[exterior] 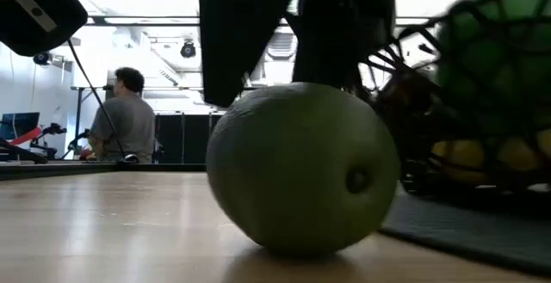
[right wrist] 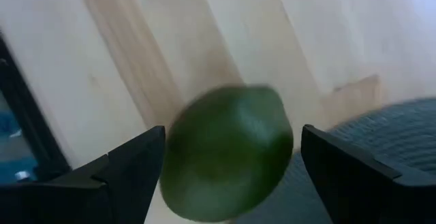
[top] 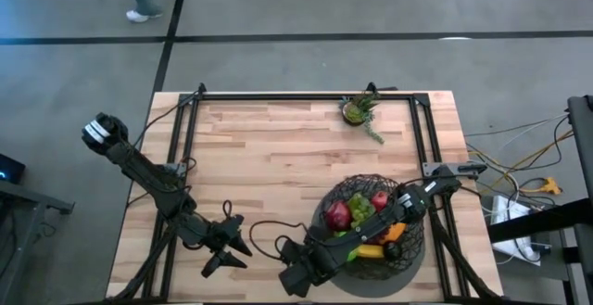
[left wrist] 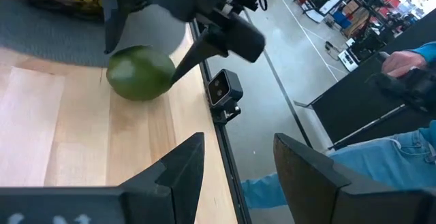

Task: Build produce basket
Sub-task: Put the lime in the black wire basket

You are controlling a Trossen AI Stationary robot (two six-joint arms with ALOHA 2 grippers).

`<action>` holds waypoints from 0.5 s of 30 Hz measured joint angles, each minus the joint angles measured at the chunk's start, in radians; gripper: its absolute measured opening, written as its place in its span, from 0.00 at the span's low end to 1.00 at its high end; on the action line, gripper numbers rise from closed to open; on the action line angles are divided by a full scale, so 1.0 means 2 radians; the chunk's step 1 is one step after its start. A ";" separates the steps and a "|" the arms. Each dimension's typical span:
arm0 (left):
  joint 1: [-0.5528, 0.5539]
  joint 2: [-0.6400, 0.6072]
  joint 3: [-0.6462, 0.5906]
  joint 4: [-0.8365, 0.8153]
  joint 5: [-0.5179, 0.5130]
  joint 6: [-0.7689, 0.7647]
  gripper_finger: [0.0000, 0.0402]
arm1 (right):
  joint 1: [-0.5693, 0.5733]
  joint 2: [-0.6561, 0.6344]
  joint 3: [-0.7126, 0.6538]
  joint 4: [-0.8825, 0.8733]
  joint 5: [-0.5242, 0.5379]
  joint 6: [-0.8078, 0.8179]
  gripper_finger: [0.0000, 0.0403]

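A green apple (exterior: pixel 301 180) rests on its side on the wooden table near the near edge, just left of the basket's grey disc (exterior: pixel 465 223). My right gripper (right wrist: pixel 231 132) reaches over the dark wire basket (top: pixel 371 217) and comes down over the apple, open, with one finger on each side of it. The gripper (top: pixel 295 275) hides the apple in the high view. The basket holds red apples (top: pixel 339 214), green grapes, a banana (top: pixel 369 250) and other fruit. My left gripper (top: pixel 232 247) waits open to the left of the apple, its fingers (left wrist: pixel 184 166) pointing toward it. My right gripper stands astride the green apple (right wrist: pixel 228 152) from above, slanting, with one finger (right wrist: pixel 133 169) on each flank. The apple sits on the table. Whether either finger touches it, I cannot tell.
A small potted green plant (top: pixel 359 110) stands near the table's far edge. A black frame rail runs round the table (top: pixel 306 96). Bare wood lies between the arms and the far edge. A camera (left wrist: pixel 223 91) is mounted at the near edge. People show beyond the table.
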 joint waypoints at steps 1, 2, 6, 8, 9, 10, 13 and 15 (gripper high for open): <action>0.000 0.000 0.000 0.000 0.000 0.000 0.40 | 0.000 0.001 -0.002 -0.002 -0.002 0.005 0.81; 0.000 0.000 0.000 0.000 0.000 0.000 0.40 | 0.000 0.002 -0.003 -0.005 -0.004 0.011 0.81; 0.000 0.000 0.000 0.000 0.000 -0.001 0.40 | 0.000 0.004 -0.004 -0.029 -0.009 0.022 0.81; 0.000 0.000 0.000 0.000 0.000 -0.001 0.40 | 0.000 0.004 -0.004 -0.036 -0.009 0.022 0.81; 0.000 0.000 0.000 0.000 0.000 -0.001 0.40 | 0.001 0.004 -0.004 -0.040 -0.008 0.023 0.81; 0.000 0.000 0.000 0.000 0.000 -0.001 0.40 | 0.001 0.004 -0.004 -0.044 -0.009 0.024 0.81; 0.000 0.000 0.000 0.000 0.000 -0.006 0.40 | 0.001 0.004 -0.004 -0.048 -0.008 0.022 0.81; 0.000 0.000 0.000 0.000 0.000 -0.012 0.40 | 0.001 0.003 -0.008 -0.045 -0.007 0.021 0.81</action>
